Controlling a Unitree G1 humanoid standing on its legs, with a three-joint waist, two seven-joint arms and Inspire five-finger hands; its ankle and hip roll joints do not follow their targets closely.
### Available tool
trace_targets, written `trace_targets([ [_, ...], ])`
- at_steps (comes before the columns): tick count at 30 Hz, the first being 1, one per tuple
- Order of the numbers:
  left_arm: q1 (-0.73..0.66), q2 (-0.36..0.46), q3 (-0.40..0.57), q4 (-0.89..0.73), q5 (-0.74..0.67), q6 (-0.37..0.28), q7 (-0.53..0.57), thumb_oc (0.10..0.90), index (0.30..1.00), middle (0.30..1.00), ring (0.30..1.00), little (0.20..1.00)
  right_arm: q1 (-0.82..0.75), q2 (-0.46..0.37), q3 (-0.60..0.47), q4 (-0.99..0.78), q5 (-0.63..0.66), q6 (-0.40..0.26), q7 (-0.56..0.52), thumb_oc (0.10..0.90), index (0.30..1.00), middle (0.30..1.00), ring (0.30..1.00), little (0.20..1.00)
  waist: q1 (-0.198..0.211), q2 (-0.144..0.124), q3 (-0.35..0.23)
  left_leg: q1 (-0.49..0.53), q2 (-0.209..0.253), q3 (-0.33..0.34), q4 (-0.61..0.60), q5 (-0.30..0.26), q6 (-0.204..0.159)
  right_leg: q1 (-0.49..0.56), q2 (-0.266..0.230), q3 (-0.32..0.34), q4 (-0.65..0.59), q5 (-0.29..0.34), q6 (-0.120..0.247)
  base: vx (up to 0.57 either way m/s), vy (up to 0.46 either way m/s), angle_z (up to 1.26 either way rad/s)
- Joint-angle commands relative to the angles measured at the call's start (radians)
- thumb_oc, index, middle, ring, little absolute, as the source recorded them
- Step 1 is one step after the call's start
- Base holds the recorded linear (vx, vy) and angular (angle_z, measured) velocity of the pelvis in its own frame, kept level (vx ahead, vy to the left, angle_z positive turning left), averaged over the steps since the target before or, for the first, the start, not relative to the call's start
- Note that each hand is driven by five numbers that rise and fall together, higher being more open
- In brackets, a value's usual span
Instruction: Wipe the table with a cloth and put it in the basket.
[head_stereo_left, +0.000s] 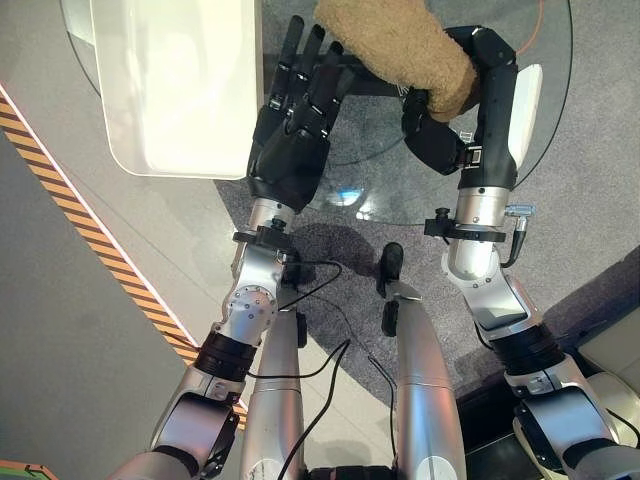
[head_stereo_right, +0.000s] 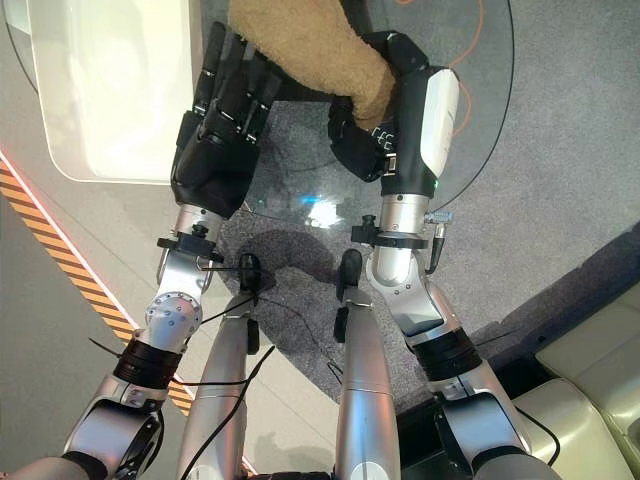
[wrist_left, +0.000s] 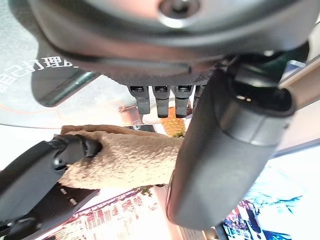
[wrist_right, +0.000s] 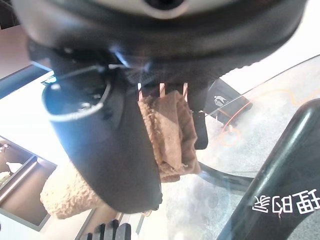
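Sticking out from the right hand (head_stereo_left: 440, 130), the tan cloth (head_stereo_left: 395, 45) is held above the round glass table (head_stereo_left: 400, 190), with the hand's fingers curled round one end of it, as the right wrist view shows the folds pinched between thumb and fingers. Beside the cloth, on the side toward the white basket (head_stereo_left: 180, 90), the left hand (head_stereo_left: 295, 120) is seen with its fingers straight and parted, holding nothing. The basket stands on the table, just beside the left hand. The cloth is judged to be light and soft, with a thick fleecy pile that should not slip; it keeps its shape when held by one end, though a bunched fold near its middle is probably best taken.
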Motion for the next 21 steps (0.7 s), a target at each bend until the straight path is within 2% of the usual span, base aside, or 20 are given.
trace_targets([
  [1,-0.065,-0.001,0.001,-0.158,0.012,0.009,-0.118,0.8,0.9,0.9,0.9,0.9,-0.141,0.01,-0.046,-0.172,-0.042,-0.125,-0.006,0.1,0.3,0.3,0.3,0.2,0.017,-0.017,-0.029,0.047,-0.094,0.114,-0.01,-0.045,0.122,0.063,0.133,-0.003,-0.075,0.016,-0.028,0.0,0.0,0.0],
  [6,-0.074,-0.011,-0.011,-0.159,-0.007,0.041,-0.154,0.8,0.9,0.9,0.9,0.9,-0.145,0.019,-0.022,-0.152,-0.027,-0.121,0.03,0.1,0.3,0.3,0.3,0.2,0.017,-0.014,-0.029,0.046,-0.096,0.114,-0.013,-0.043,0.121,0.064,0.132,-0.003,-0.078,0.015,-0.029,0.0,0.0,0.0],
  [12,-0.082,-0.016,-0.032,-0.172,-0.021,0.048,-0.193,0.8,0.9,0.9,0.9,0.9,-0.145,0.036,0.02,-0.135,-0.016,-0.1,0.082,0.1,0.3,0.3,0.3,0.2,0.018,-0.01,-0.029,0.049,-0.098,0.112,-0.018,-0.04,0.122,0.064,0.13,-0.005,-0.08,0.017,-0.03,0.0,0.0,0.0],
  [21,-0.092,-0.02,-0.048,-0.188,-0.039,0.059,-0.239,0.8,0.9,0.9,0.9,0.9,-0.151,0.043,0.054,-0.098,-0.013,-0.073,0.082,0.1,0.3,0.3,0.3,0.2,0.021,-0.006,-0.029,0.046,-0.101,0.111,-0.019,-0.038,0.121,0.062,0.127,-0.009,-0.084,0.018,-0.032,0.0,0.0,0.0],
])
